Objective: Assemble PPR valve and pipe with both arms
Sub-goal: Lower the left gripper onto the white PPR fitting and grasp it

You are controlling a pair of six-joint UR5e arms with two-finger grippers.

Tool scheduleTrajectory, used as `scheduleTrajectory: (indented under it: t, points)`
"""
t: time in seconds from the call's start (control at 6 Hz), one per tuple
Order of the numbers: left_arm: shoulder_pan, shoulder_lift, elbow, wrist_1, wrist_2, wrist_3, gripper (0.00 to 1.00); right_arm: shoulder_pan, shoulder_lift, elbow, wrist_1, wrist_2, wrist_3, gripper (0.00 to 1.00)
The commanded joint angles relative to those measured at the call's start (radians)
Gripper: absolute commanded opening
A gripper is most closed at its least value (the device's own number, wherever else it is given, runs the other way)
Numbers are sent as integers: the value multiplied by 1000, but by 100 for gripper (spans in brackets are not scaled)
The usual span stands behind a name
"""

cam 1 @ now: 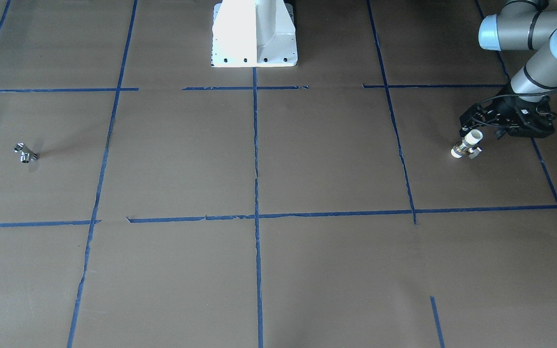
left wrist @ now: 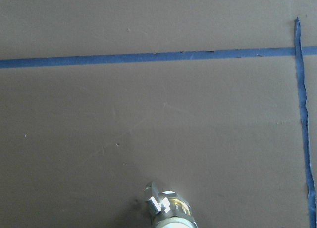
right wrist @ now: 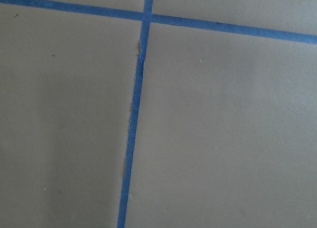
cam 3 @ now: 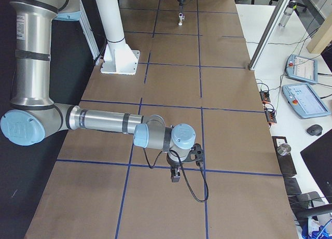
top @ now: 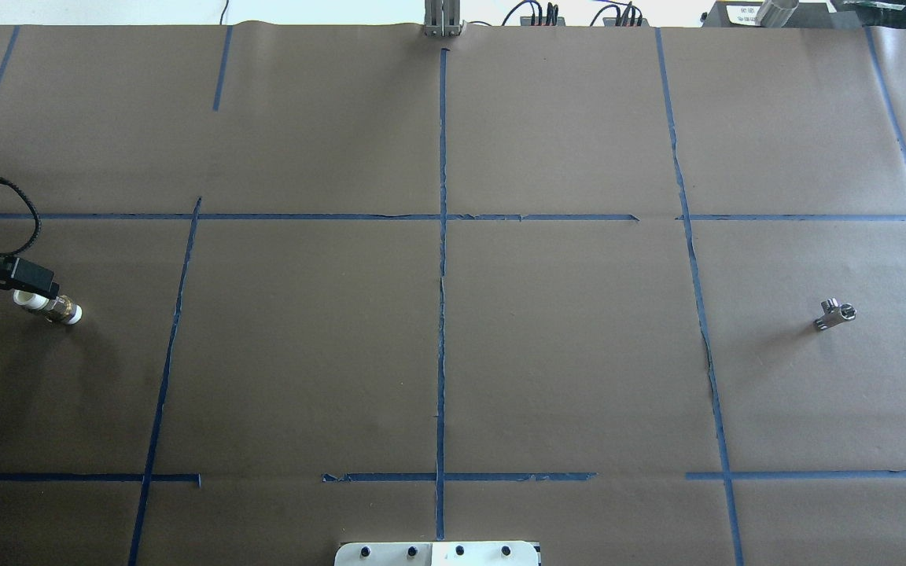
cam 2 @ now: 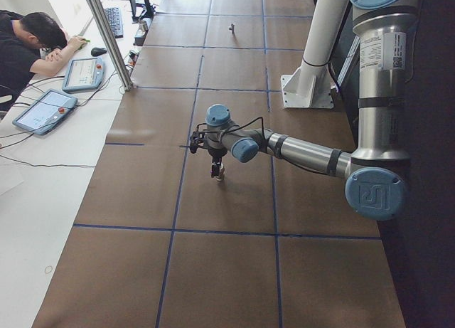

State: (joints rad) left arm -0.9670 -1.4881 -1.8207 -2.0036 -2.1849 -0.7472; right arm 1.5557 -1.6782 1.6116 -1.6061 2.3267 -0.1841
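The PPR valve, with white ends and a brassy middle, stands on the table below my left gripper, which is open. It also shows in the overhead view at the far left, under the left gripper, and at the bottom of the left wrist view. The pipe, a small chrome T fitting, lies alone on the table at the far right of the overhead view. My right gripper shows only in the exterior right view; I cannot tell its state.
The white pedestal stands at the middle of the robot's edge. Blue tape lines divide the brown table into squares. An operator, tablets and an aluminium post are along the far side.
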Motion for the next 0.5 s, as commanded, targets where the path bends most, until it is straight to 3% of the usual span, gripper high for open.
scheduleTrajectory:
  t: [0.0, 0.17, 0.33]
  points:
    - [7, 6, 0, -4, 1, 2, 98, 0, 0, -1, -2, -1, 0, 100]
    - [7, 6, 0, -9, -1, -14, 14, 0, -2, -1, -2, 0, 0, 100]
    - [7, 6, 0, -7, 1, -15, 0, 0, -2, -1, 0, -1, 0, 100]
